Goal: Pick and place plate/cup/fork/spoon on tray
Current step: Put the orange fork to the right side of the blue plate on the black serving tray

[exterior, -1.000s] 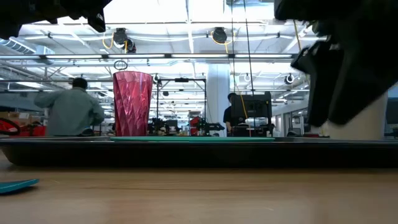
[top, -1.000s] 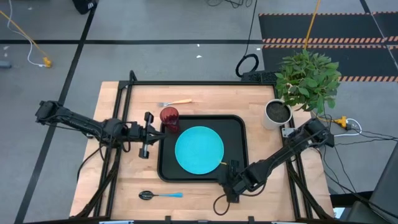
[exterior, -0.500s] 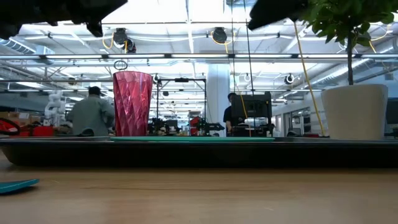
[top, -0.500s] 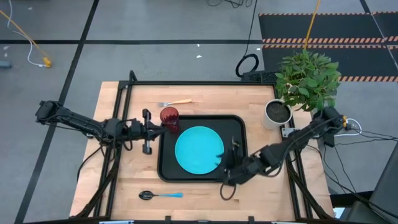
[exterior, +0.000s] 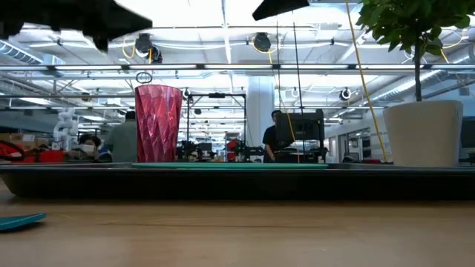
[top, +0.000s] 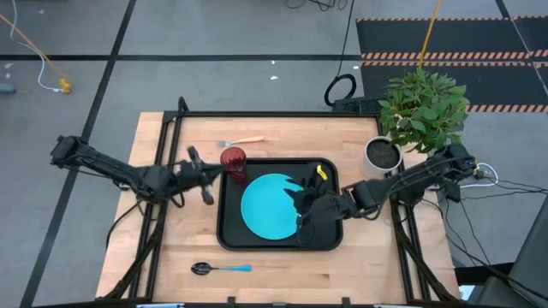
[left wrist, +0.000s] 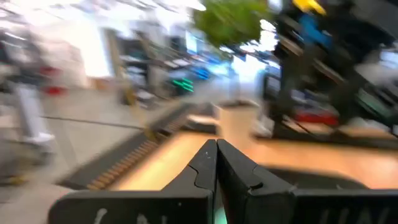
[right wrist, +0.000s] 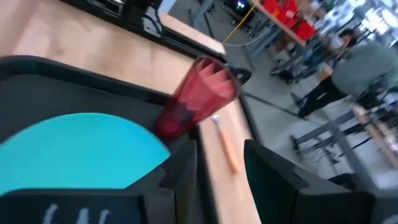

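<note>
The black tray (top: 330, 184) lies mid-table. The turquoise plate (top: 270, 207) lies flat in it. The dark red cup (top: 233, 162) stands upright on its base in the tray's far left corner (exterior: 158, 123). The orange-handled fork (top: 244, 141) lies on the table beyond the tray. The blue-handled spoon (top: 221, 269) lies near the front edge. My left gripper (top: 214, 174) is shut and empty just left of the cup (left wrist: 216, 155). My right gripper (top: 294, 204) is open and empty above the plate's right side (right wrist: 221, 171).
A white pot with a green plant (top: 383, 154) stands at the table's far right. A black frame (top: 175, 120) runs along the table's far and side edges. Bare wood lies left of the tray and along the near edge. People show in the room behind.
My right gripper has gone up and from the tray's near right corner toward the far left, out over the tray to the plate's right side. My left gripper has turned about its own axis beside the cup. The tableware has stayed still.
</note>
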Available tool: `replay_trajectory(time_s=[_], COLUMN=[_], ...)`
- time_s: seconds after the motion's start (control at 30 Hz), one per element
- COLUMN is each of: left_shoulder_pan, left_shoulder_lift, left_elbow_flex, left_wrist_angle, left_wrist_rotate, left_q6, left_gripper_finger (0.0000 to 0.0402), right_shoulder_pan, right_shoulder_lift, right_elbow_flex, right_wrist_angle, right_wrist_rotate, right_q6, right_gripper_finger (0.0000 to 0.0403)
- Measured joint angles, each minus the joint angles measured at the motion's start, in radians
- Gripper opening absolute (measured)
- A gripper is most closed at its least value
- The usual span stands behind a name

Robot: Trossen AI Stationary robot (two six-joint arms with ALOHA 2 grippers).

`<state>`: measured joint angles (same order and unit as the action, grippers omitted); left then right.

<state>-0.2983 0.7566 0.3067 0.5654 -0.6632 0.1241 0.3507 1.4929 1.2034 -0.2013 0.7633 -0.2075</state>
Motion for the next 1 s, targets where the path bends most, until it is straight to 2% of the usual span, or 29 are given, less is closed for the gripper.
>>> replay_trajectory(time_s=[0.1,0.23,0.37,0.47,0.6,0.8,0.87,1.0], left_shoulder_pan=[0.028,0.080,0.181,0.303,0.515,0.858,0.923,1.017], left_shoulder_lift=[-0.027,-0.014,0.048,0.098,0.176,0.359,0.442,0.603], left_elbow_flex=[0.100,0.306,0.523,0.668,0.800,0.898,0.929,1.020], left_wrist_angle=[-0.168,-0.560,-0.908,-1.096,-1.271,-1.346,-1.366,-1.431], left_wrist_rotate=[-0.107,-0.106,-0.095,0.010,0.170,0.602,0.656,0.669], left_q6=[-0.009,-0.065,-0.141,-0.181,-0.187,-0.031,0.038,0.169], left_gripper_finger=[0.0014,0.0014,0.0014,0.0014,0.0014,0.0014,0.0014,0.0015], right_shoulder_pan=[-0.016,-0.036,-0.052,-0.064,-0.069,-0.060,-0.062,-0.069], right_shoulder_lift=[0.000,0.000,0.000,0.000,-0.040,-0.130,-0.174,-0.262], right_elbow_flex=[-0.004,-0.073,-0.161,-0.183,-0.183,-0.265,-0.279,-0.303], right_wrist_angle=[0.006,0.029,0.128,0.183,0.175,0.179,0.181,0.183], right_wrist_rotate=[-0.001,-0.004,-0.004,-0.003,-0.005,-0.017,-0.009,-0.007], right_q6=[-0.046,-0.055,-0.093,-0.173,-0.134,-0.127,-0.127,-0.137], right_gripper_finger=[0.0125,0.0125,0.0125,0.0125,0.0125,0.0125,0.0125,0.0125])
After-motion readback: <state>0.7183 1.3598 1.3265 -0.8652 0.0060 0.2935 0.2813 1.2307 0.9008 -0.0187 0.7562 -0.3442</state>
